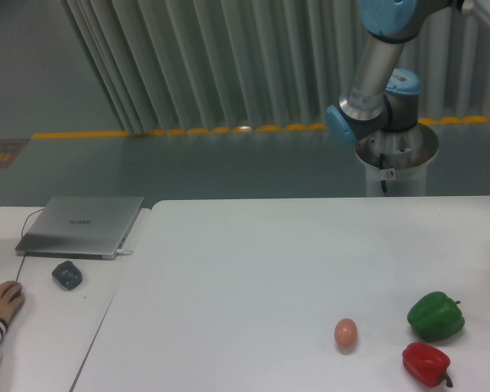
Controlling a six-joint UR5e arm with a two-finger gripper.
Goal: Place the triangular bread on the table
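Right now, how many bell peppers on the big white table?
2. A glossy green bell pepper sits near the right edge of the white table; a red bell pepper lies just in front of it, right of the small tan egg. Anything beyond the frame edge is unseen.

Arm [376, 73] rising out of frame — fingers unseen
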